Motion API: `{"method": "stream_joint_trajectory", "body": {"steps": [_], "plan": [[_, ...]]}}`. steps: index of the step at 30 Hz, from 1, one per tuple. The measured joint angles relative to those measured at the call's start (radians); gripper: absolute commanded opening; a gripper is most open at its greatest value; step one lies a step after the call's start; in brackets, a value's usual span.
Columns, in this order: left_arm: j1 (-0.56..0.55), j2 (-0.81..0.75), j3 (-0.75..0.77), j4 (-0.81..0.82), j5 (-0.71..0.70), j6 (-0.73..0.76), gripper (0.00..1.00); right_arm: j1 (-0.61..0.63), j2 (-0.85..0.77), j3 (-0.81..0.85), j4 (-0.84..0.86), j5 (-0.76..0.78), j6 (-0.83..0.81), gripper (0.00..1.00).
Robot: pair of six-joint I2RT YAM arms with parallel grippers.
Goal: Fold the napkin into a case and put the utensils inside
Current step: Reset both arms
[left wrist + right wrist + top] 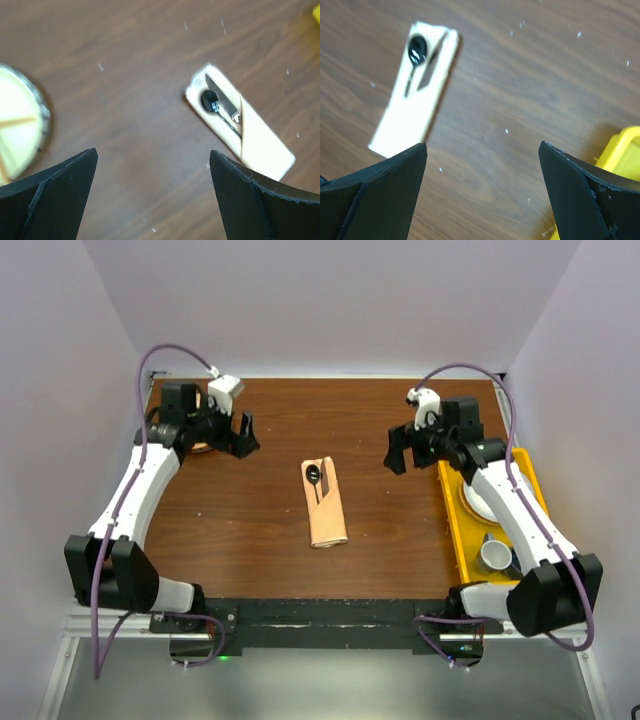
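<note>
The case (325,505) lies flat at the centre of the table (250,530) in the top view. Its long axis runs almost top to bottom, with the open end uppermost. The utensils (316,480) show there, spoon bowl upward. Both wrist views show the case diagonal and blurred. The right wrist view catches only a corner of the yellow tray (452,525). The left fingers (55,195) and right fingers (580,190), 2 per arm, are spread wide, holding nothing, well apart from the case.
</note>
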Motion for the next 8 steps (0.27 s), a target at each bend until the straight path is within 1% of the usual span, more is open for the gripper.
{"method": "stream_joint_trajectory", "body": {"steps": [3, 8], "plan": [[-0.006, -0.069, -0.143, -0.007, 0.006, -0.01, 1.0, 0.0, -0.06, -0.088, -0.014, 0.014, -0.047, 0.98], [-0.007, -0.127, -0.285, -0.001, -0.018, -0.019, 1.0, 0.0, -0.138, -0.174, -0.031, 0.031, -0.102, 0.98]]}}
